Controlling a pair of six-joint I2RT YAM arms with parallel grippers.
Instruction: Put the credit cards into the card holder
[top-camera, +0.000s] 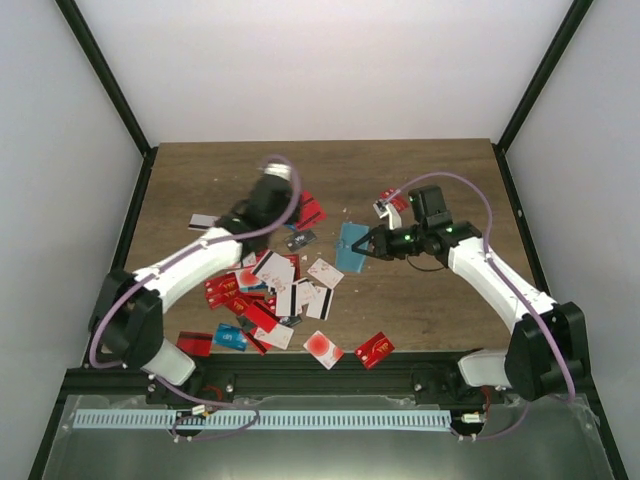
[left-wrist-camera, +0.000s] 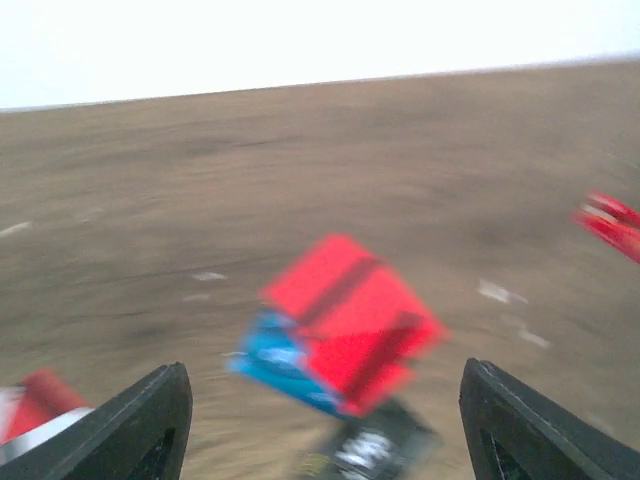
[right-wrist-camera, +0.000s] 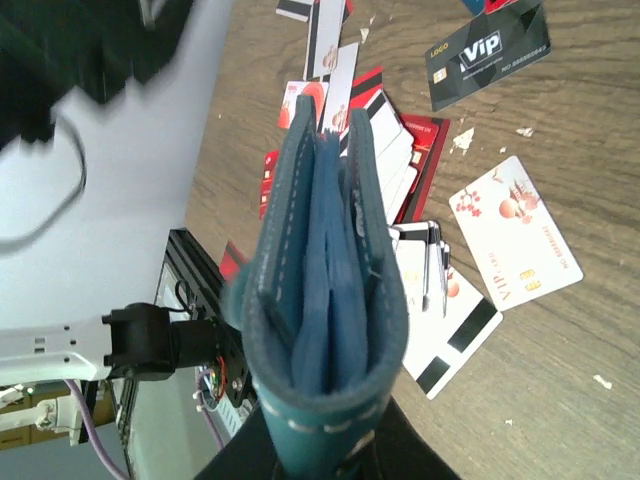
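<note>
- My right claw (top-camera: 378, 243) is pressed together on the folded bottom edge of the card holder (right-wrist-camera: 325, 300). It holds the holder up off the counter (top-camera: 420, 300), near the middle, with the pocket mouths pointing away from my wrist.
- That pinch sits on one edge only. I judge that a card pushed in hard could pivot the holder or pull it out of my grip.
- The holder's leaves stand almost together, so the slots look narrow. A card coming in slightly tilted would likely catch on a lip.
- My left claw (left-wrist-camera: 322, 400) is spread, with nothing between its fingers. It hangs above a red card (left-wrist-camera: 345, 330) that lies on a blue card (left-wrist-camera: 270, 365), with a dark card (left-wrist-camera: 375, 445) just beside them.
- Because these overlap, I could lift two at once or skid the top one away. The wrist view is smeared, but my claw is well above the counter.
- The other credit cards (top-camera: 270, 290) lie scattered beside my left arm. A careless sweep could push some of them off the near edge.
</note>
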